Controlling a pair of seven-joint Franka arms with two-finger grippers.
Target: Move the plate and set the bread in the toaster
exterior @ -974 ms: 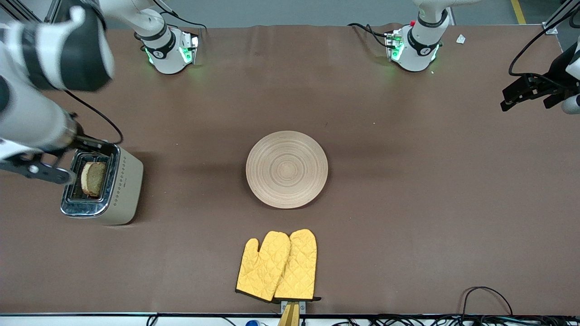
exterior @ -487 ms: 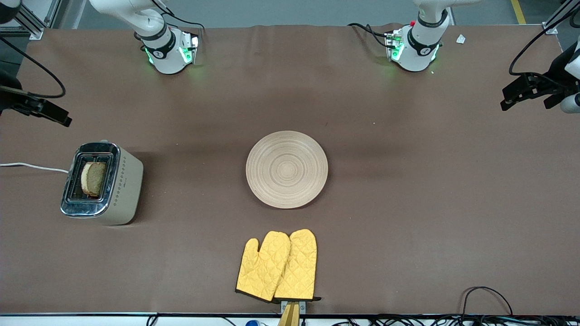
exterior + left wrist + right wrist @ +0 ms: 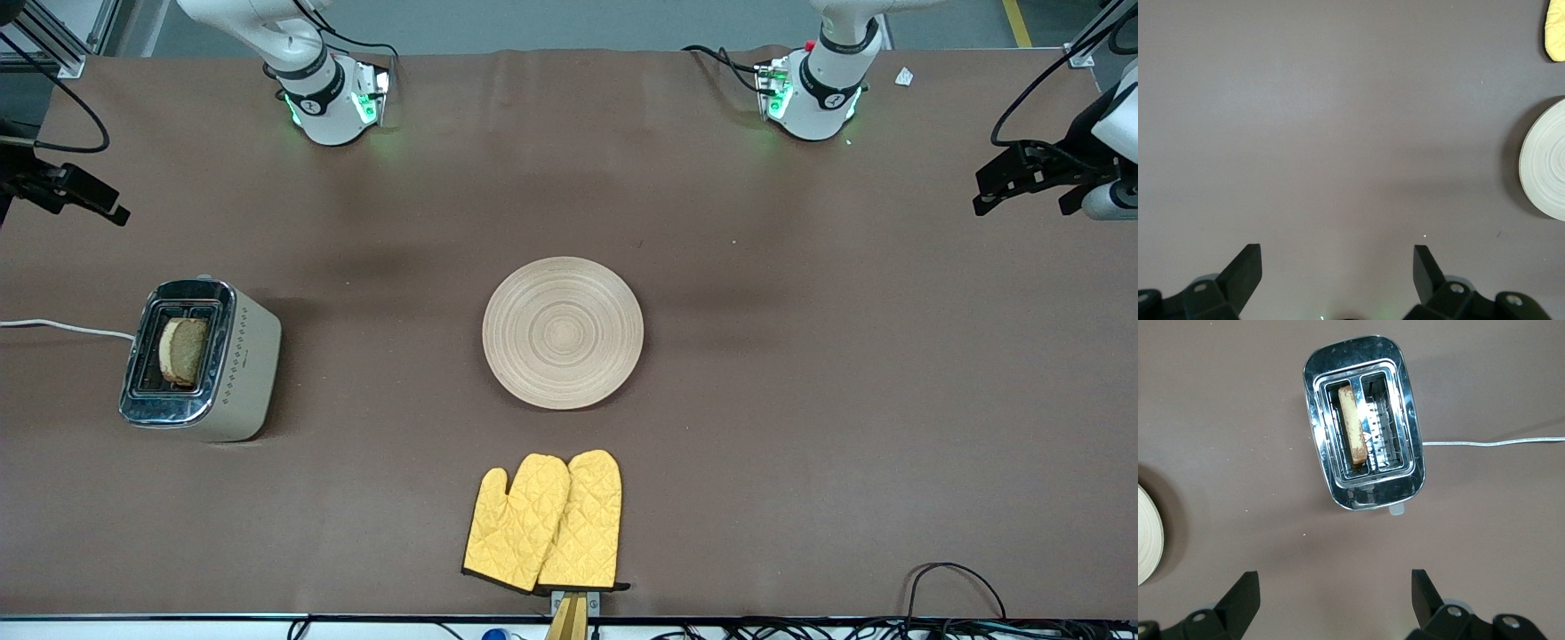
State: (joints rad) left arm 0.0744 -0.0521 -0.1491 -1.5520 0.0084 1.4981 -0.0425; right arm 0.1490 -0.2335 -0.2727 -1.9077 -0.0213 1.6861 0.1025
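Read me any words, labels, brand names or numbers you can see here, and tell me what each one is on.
No text reads clearly in any view.
The toaster: a small dark mark beside the dotted pattern on its side, too small to read.
The two arm bases: round dark emblems, too small to read.
The plate, bread and yellow oven mitts: no text.

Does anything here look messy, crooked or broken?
Nothing stands out. The bread stands in one slot of the toaster, the plate lies flat mid-table, and both grippers, left and right, hang open, holding nothing.
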